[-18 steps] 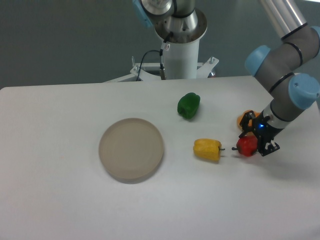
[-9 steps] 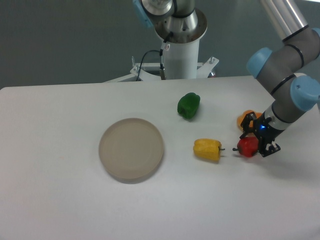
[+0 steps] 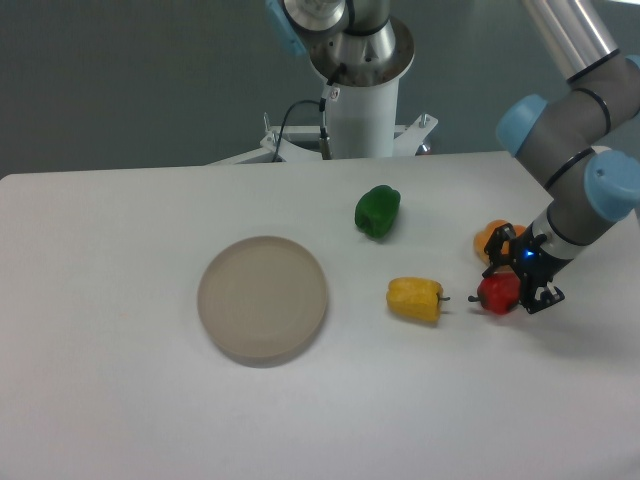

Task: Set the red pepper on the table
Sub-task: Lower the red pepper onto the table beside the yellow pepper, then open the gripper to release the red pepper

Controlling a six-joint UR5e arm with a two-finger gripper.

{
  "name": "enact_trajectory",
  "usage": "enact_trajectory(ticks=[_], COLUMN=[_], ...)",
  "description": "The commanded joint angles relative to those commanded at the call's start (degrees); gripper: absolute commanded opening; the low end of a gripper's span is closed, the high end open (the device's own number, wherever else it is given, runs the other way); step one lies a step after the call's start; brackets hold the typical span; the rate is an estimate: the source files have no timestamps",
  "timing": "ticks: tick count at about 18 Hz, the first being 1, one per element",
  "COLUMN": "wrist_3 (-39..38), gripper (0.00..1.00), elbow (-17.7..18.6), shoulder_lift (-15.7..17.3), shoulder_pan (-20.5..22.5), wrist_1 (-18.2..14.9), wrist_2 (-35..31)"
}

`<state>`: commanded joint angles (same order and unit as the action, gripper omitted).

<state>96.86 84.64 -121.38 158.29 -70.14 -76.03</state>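
The red pepper (image 3: 497, 294) lies low at the right side of the white table (image 3: 120, 400), its dark stem pointing left toward the yellow pepper (image 3: 415, 298). My gripper (image 3: 512, 282) comes down from the right with its black fingers on either side of the red pepper, shut on it. The pepper is at or just above the tabletop; I cannot tell whether it touches. The orange pepper (image 3: 492, 238) sits just behind the gripper, partly hidden by it.
A green pepper (image 3: 377, 210) lies at the back centre. A round beige-grey plate (image 3: 262, 298) lies left of centre. The robot base (image 3: 358, 100) stands behind the table's far edge. The table's right edge is close to the gripper.
The gripper and the red pepper have shifted a few pixels to the right together. Nothing else has moved.
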Motion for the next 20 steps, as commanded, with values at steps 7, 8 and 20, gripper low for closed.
enact_trajectory(ticks=[7,8,20], wrist_3=[-0.5,-0.5,-1.6], gripper=[1.0,1.0,1.0], elbow=[-1.7,-1.8,-9.1], shoulder_lift=[0.7,0.8,1.8], shoulder_pan=[-0.1,-0.1,-0.7], wrist_1=[-0.1,0.0,1.3], wrist_2=[0.1,0.1,-0.4])
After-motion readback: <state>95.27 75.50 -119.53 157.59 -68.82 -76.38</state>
